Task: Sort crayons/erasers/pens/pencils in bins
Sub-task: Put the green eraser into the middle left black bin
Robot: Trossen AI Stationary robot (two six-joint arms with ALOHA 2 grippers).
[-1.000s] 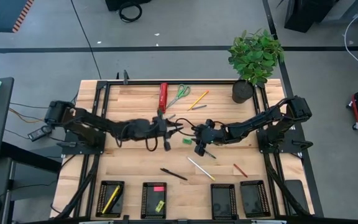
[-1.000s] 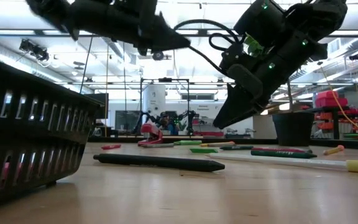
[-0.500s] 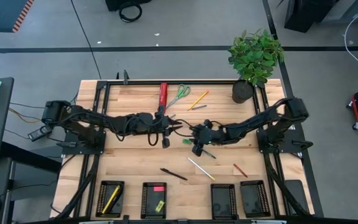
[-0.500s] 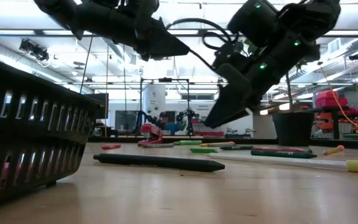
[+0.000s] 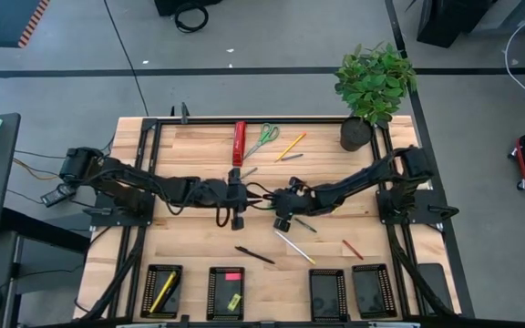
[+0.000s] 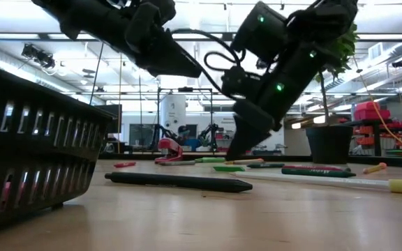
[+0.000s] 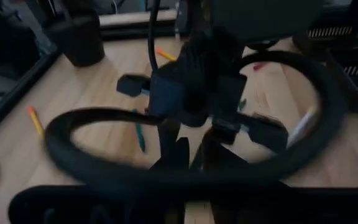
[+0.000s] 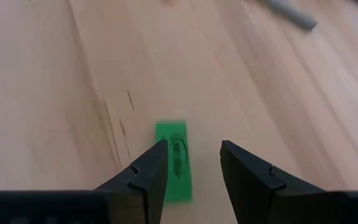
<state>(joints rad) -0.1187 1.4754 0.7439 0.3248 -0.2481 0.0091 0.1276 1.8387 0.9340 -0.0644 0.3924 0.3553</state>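
The green eraser (image 8: 176, 160) lies flat on the bare wood near the table's middle and also shows in the low view (image 6: 227, 168). My right gripper (image 8: 192, 149) is open and low over it, pointing down, one finger on each side. I cannot tell whether a finger touches it. In the high view the right gripper (image 5: 281, 208) hides the eraser. My left gripper (image 5: 240, 196) hovers just left of it, above the table (image 6: 187, 68). Four black bins sit along the near edge. The leftmost bin (image 5: 161, 292) holds a yellow pencil, and the second bin (image 5: 227, 292) holds the pink and yellow erasers.
A black pen (image 5: 255, 255), a whitish pencil (image 5: 294, 246) and a red crayon (image 5: 352, 249) lie between the grippers and the bins. A dark pen (image 5: 305, 224) lies beside the right gripper. The red tool (image 5: 239, 141), scissors (image 5: 262, 138), an orange pencil (image 5: 292, 146) and a potted plant (image 5: 358, 132) stand toward the far edge.
My right gripper has moved toward the table's left and down, coming over the green eraser until its fingertips are near the wood. My left gripper has drawn back a little toward the left.
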